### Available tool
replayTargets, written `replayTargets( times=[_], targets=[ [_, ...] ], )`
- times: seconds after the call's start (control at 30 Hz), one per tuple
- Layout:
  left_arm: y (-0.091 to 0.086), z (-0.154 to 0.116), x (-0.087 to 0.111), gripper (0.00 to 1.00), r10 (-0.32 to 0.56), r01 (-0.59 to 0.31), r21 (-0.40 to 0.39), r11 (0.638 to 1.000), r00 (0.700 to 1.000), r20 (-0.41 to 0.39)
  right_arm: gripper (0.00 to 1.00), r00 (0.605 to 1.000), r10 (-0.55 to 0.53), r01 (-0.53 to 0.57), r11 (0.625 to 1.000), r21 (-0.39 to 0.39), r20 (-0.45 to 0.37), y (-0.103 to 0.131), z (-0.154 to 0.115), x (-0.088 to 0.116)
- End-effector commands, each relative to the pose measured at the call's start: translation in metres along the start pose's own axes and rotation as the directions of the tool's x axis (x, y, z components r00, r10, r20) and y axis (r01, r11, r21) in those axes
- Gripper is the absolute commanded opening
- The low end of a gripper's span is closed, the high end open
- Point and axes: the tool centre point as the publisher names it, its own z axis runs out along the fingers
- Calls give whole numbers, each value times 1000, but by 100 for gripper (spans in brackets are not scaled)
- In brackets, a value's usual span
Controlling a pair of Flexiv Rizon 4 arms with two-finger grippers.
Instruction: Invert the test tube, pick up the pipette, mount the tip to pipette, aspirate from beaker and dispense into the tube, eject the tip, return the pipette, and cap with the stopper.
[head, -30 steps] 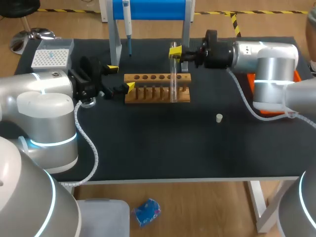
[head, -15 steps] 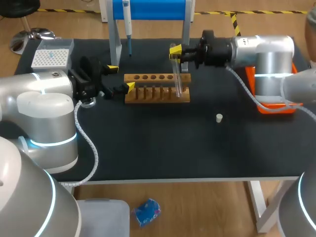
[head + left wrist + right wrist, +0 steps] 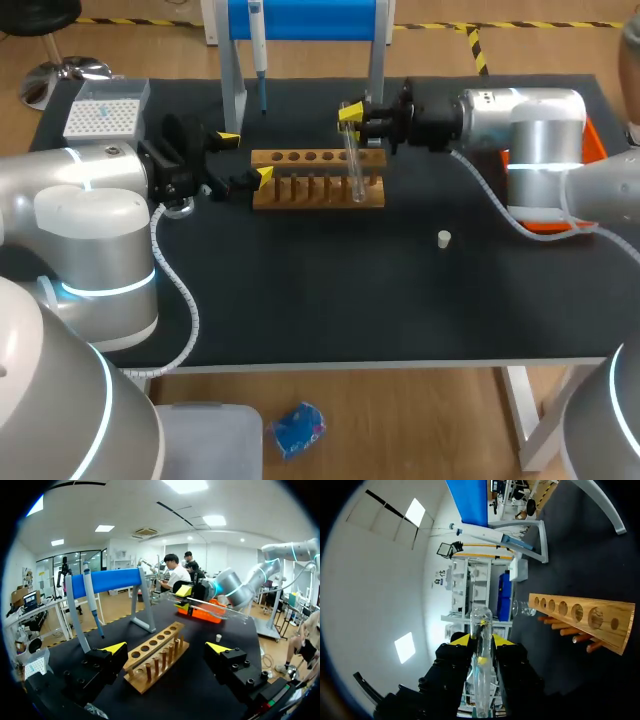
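Observation:
My right gripper (image 3: 352,110) is shut on a clear glass test tube (image 3: 353,165), which hangs tilted over the right end of the wooden rack (image 3: 318,180). In the right wrist view the tube (image 3: 481,670) sits between the yellow fingertips, with the rack (image 3: 580,615) off to one side. My left gripper (image 3: 244,158) stands open at the rack's left end, holding nothing. Its own view has the rack (image 3: 150,655) between its fingers and the tube (image 3: 215,606) beyond. The pipette (image 3: 258,50) hangs on the blue stand (image 3: 305,18). A small white stopper (image 3: 444,238) lies on the mat.
A tip box (image 3: 105,112) stands at the back left corner. An orange tray (image 3: 597,145) sits behind my right arm at the right edge. A glass beaker (image 3: 521,609) shows past the rack's far end in the right wrist view. The black mat's front half is open.
My right gripper has shifted a little leftward with the tube, and the tube has gone from upright to leaning. The left arm has not moved.

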Motion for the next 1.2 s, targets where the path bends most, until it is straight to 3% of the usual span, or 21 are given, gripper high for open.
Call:
replayTargets(
  times=[0.03, 0.27, 0.83, 1.2],
  targets=[
    [1, 1, 1, 100, 1, -1, 4, 1000, 1000, 3, 0, 1000, 22, -22, 1000, 4, -9, 1, 0, -1],
    [1, 1, 1, 100, 1, -1, 4, 1000, 1000, 3, 0, 999, 30, -31, 999, 35, 41, 1, -5, 4],
    [1, 1, 1, 100, 1, -1, 4, 1000, 1000, 3, 0, 999, 11, -11, 1000, 12, 46, -2, -7, 21],
    [1, 1, 1, 100, 1, -1, 4, 1000, 1000, 3, 0, 999, 11, -11, 1000, 12, 46, -2, -7, 21]
  ],
)
